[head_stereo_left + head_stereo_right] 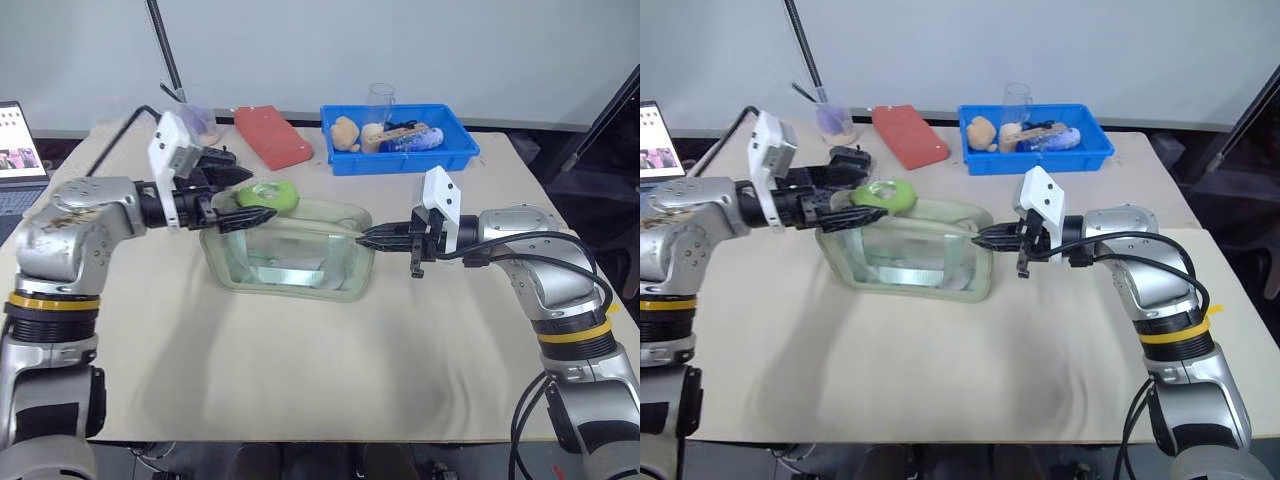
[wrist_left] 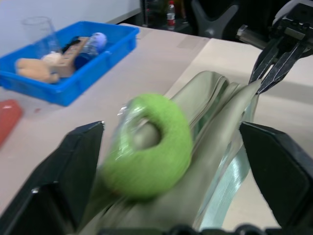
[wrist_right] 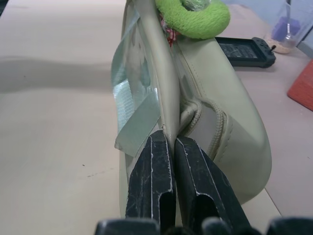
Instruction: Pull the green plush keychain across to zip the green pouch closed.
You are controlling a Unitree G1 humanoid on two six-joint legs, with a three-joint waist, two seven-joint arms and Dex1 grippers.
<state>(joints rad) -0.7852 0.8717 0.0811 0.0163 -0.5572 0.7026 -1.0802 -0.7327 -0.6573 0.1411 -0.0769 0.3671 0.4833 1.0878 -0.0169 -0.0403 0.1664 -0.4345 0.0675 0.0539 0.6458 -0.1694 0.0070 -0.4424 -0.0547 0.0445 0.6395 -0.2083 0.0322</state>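
The green pouch (image 1: 290, 250) lies lengthwise between both tools, keychain (image 1: 268, 195) leftward.

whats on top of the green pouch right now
The green plush keychain lies on the top of the green pouch, at the end by the open left gripper. The charm covers the zipper pull beneath it, so that cannot be seen.

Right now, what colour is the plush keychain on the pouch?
Bright lime green keychain, clearest in the left wrist view.

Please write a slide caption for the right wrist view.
Right hand pinches the pouch end; keychain lies on top.
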